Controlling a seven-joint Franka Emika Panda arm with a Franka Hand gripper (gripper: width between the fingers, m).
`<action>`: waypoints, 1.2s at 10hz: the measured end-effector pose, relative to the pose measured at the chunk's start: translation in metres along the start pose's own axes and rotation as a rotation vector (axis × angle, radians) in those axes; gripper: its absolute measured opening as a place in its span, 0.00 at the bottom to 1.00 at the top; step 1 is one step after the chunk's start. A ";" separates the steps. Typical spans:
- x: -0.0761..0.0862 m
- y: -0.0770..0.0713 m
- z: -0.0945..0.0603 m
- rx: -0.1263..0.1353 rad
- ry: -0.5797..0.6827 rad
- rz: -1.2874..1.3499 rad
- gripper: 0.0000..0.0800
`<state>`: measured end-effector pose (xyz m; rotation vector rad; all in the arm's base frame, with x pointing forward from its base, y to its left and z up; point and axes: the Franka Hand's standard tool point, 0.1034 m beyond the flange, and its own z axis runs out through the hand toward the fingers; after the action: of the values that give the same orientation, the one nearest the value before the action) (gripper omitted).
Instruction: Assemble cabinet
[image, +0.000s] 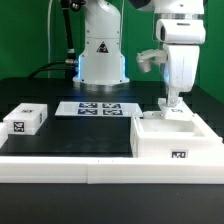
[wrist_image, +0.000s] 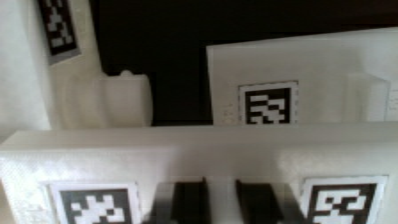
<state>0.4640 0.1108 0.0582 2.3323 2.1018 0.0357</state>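
Note:
The cabinet box (image: 170, 138), the biggest white piece, sits at the exterior view's right with its open side up and a tag on its front. My gripper (image: 172, 102) reaches straight down and holds a separate white piece above the box's far edge. In the wrist view the two dark fingers (wrist_image: 182, 205) stand close together with a narrow strip of the held white piece between them (wrist_image: 222, 205). Tags (wrist_image: 93, 206) flank them on that piece. Beyond it a tagged white wall (wrist_image: 267, 100) of the box shows. A small white tagged slab (image: 25, 120) lies at the exterior view's left, far from the gripper.
The marker board (image: 95, 108) lies flat at mid-table in front of the robot base (image: 102, 60). A long low white rail (image: 70, 165) runs along the front edge. A rounded white post (wrist_image: 125, 92) stands beside the tagged wall in the wrist view.

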 end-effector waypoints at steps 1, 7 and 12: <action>0.000 0.000 0.000 0.001 0.000 0.000 0.09; 0.002 0.052 0.003 -0.024 0.013 0.005 0.09; 0.001 0.054 0.003 -0.024 0.014 -0.007 0.09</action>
<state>0.5176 0.1066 0.0564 2.3180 2.1034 0.0773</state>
